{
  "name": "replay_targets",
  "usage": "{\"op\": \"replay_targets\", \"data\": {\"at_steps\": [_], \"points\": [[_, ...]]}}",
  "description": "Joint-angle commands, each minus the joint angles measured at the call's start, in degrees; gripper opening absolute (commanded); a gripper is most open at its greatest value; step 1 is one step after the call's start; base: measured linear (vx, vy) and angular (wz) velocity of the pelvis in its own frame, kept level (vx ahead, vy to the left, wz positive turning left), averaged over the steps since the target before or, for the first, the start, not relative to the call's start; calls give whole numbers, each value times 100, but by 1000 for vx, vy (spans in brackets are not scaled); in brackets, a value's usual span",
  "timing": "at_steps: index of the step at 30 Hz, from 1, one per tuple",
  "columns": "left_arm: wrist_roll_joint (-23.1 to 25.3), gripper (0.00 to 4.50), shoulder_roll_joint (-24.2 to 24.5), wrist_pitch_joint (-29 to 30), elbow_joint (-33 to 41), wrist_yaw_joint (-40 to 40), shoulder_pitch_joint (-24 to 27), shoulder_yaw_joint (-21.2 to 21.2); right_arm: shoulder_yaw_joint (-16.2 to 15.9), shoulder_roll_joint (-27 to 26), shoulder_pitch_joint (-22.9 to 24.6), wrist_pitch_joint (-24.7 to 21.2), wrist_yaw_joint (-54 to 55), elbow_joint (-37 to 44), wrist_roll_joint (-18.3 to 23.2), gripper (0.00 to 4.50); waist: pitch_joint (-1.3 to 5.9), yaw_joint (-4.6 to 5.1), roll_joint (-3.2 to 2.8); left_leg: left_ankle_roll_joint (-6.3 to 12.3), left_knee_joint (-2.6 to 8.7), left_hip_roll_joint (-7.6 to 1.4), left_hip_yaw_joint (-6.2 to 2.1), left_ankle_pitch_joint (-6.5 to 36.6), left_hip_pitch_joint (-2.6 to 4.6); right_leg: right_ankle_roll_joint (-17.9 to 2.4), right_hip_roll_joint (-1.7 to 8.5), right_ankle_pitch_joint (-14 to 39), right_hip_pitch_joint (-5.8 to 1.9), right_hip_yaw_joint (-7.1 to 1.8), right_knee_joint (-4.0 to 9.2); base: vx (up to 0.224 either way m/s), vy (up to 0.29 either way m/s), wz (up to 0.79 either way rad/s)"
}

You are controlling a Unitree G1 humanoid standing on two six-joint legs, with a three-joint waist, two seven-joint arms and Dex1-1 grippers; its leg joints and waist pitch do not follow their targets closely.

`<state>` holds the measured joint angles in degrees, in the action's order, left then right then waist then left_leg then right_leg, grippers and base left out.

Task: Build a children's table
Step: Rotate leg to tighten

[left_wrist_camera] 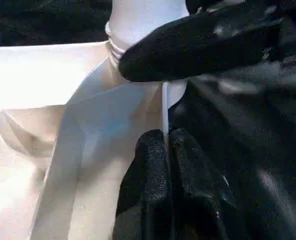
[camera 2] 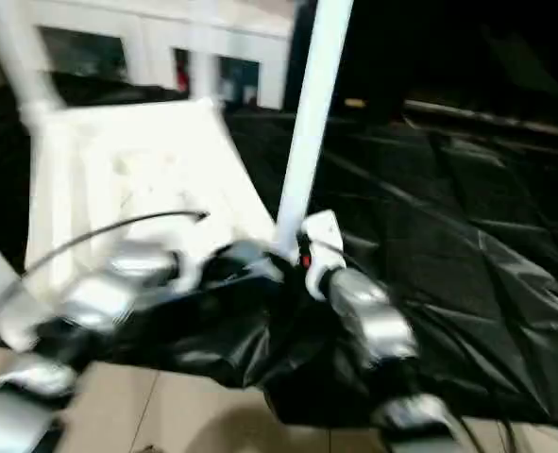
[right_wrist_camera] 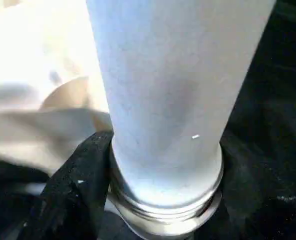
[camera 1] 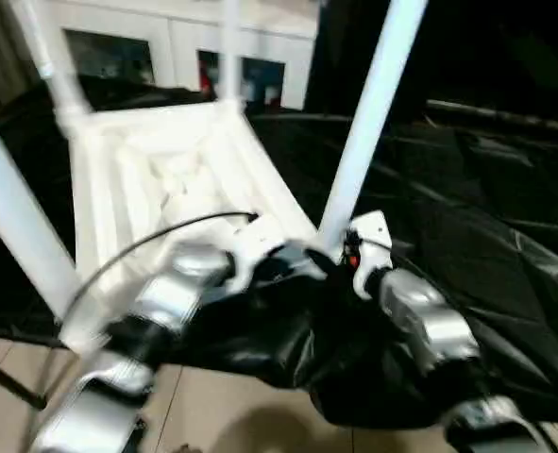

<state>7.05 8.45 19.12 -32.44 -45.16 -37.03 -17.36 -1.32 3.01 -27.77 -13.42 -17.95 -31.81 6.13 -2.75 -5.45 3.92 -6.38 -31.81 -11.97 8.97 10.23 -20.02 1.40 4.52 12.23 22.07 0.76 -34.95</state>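
The children's table top [camera 1: 165,179] lies upside down on a black sheet, ribbed underside up. A white leg [camera 1: 373,113] stands in its near right corner socket. My right gripper [camera 1: 337,251] is closed around that leg's base, one black finger [right_wrist_camera: 82,170] pressed against it just above the threaded collar. My left gripper [left_wrist_camera: 167,137] is shut on the thin white rim of the top right beside that socket. Three more legs stand up: near left [camera 1: 14,217], far left [camera 1: 52,57] and far middle [camera 1: 229,47].
A black plastic sheet [camera 1: 486,217] covers the ground to the right and hangs in folds below my grippers. A white cabinet with glass doors [camera 1: 175,47] stands behind. Tiled floor [camera 1: 212,406] is nearest me. A black cable [camera 1: 146,241] arcs over my left forearm.
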Motion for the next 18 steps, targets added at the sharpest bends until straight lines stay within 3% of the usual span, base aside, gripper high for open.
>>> {"op": "replay_targets", "data": {"at_steps": [1, 3, 4, 5, 6, 13, 16, 18], "points": [[32, 0, -432, 163, -223, -44, 88, -543, -225, -261, -109, -93, 48, -158, -59, 274, 188, -16, -78, -196, 459, -59, 19, 1869, 3, -749, 242, 1674, -79, -132, 522, 0, 0, 0], [92, 0, -642, 189, -344, 51, 22, -571, -403, -426, -65, 22, -103, -45, -103, 274, 194, -26, -68, -123, 447, -46, 31, 1667, -33, -798, 229, 1323, -118, -124, 498, 0, 0, 0], [93, 0, -649, 188, -350, 54, 19, -572, -416, -431, -60, 26, -118, -35, -104, 274, 203, -32, -95, -113, 436, -49, 37, 1600, -21, -832, 226, 1153, -119, -125, 496, 0, 0, 0], [112, 0, -707, 132, -437, 67, -16, -568, -558, -476, -11, 103, -295, 52, -131, 309, 197, -35, -109, -96, 439, -42, 38, 1552, -31, -854, 222, 1049, -129, -123, 485, 0, 0, 0], [112, 0, -709, 129, -441, 67, -18, -568, -565, -478, -8, 108, -304, 57, -132, 344, 196, -36, -99, -94, 437, -39, 40, 1537, -37, -853, 221, 1033, -134, -122, 488, 0, 0, 0], [117, 0, -208, -31, -338, -396, 84, -484, -614, 7, 101, 258, -941, 379, -104, 385, 181, -63, -104, -25, 460, -59, 34, 1729, -25, -818, 237, 1367, -132, -125, 523, 0, 0, 0], [82, 0, 38, -82, -204, -656, 138, -444, -631, 376, 178, 297, -1503, 560, -56, 385, 204, -60, -85, 64, 425, -60, 42, 1318, -58, -923, 229, 773, -169, -118, 458, 0, 0, 0], [-72, 0, 332, -230, 13, -1137, 249, -415, -678, 837, 265, 297, -2196, 774, 28, 385, 227, -85, -64, 272, 351, -49, 70, 804, -76, -1084, 214, -121, -214, -115, 369, 0, 0, 0]]}}
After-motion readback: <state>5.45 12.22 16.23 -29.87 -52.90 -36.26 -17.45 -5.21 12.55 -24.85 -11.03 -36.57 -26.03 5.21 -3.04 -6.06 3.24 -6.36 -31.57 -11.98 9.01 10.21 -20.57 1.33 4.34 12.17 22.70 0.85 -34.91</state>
